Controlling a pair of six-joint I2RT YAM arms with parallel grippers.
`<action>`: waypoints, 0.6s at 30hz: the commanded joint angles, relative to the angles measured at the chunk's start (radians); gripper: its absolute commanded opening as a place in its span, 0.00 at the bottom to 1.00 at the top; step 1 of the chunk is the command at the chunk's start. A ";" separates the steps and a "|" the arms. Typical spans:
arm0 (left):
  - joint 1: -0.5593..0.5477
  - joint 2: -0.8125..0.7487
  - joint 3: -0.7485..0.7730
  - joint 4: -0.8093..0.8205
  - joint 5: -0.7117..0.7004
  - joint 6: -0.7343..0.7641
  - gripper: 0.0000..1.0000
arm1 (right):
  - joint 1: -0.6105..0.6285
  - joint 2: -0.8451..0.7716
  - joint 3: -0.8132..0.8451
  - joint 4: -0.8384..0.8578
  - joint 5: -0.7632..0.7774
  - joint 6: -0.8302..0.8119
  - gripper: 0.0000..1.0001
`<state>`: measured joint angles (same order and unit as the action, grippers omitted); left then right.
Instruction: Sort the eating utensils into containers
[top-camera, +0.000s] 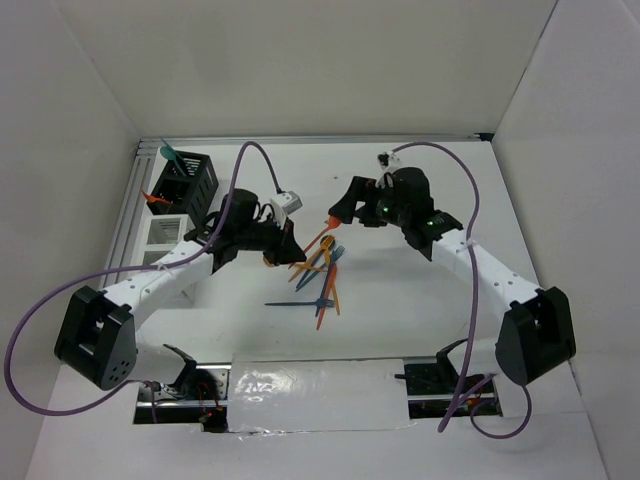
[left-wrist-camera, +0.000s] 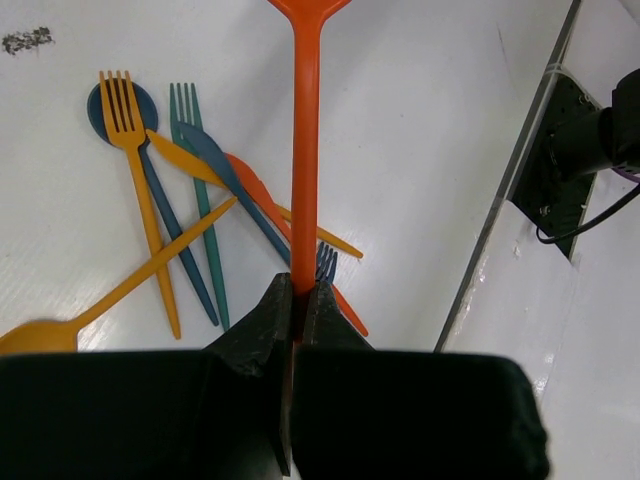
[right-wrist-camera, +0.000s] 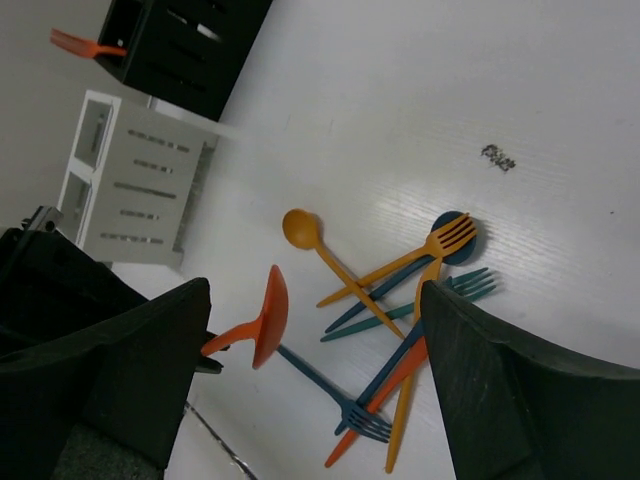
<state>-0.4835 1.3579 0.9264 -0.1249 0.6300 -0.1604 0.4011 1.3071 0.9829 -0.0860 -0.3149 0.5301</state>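
Clamped tight in the jaws of the left gripper (left-wrist-camera: 298, 296): the slim handle of an orange spoon (left-wrist-camera: 305, 150), pointing straight out from the fingertips, the bowl cut by the upper edge of the left wrist view. In the right wrist view, the bowl of this same spoon held off the table (right-wrist-camera: 400, 90), turned on its edge, with the handle of a dark blue fork (right-wrist-camera: 350, 410) coming out from under it. Near that bowl, the right gripper (right-wrist-camera: 315, 290), jaws wide apart and closed on nothing. From above, both grippers near the middle of the table, facing one another, with the spoon reaching from the left one toward the right one. Below the spoon, a loose crossed pile lying flat on the table: a yellow fork (left-wrist-camera: 127, 105) over the bowl of a dark blue spoon (left-wrist-camera: 148, 103), a teal fork (left-wrist-camera: 186, 105) just beside them, a yellow spoon (left-wrist-camera: 110, 295), a second orange utensil (left-wrist-camera: 258, 192), and the dark blue fork with its tines close to the left fingertips. At the far left edge, well apart from the pile, the black caddy (top-camera: 188, 182) with an orange fork (right-wrist-camera: 85, 45) and a teal utensil (top-camera: 168, 154) sticking out. Right beside it on the near side, the white caddy (top-camera: 163, 233), contents impossible to tell.
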 joint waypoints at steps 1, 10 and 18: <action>-0.020 0.001 0.017 0.053 0.030 0.019 0.00 | 0.045 0.037 0.063 0.022 0.026 -0.041 0.92; -0.018 0.001 0.015 0.051 -0.016 0.050 0.00 | 0.088 0.076 0.117 -0.049 0.112 -0.081 0.45; -0.017 -0.002 0.012 0.044 0.004 0.067 0.01 | 0.125 0.127 0.195 -0.070 0.112 -0.122 0.00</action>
<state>-0.4984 1.3594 0.9264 -0.1188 0.6025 -0.1287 0.5018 1.4185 1.1160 -0.1474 -0.2180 0.4423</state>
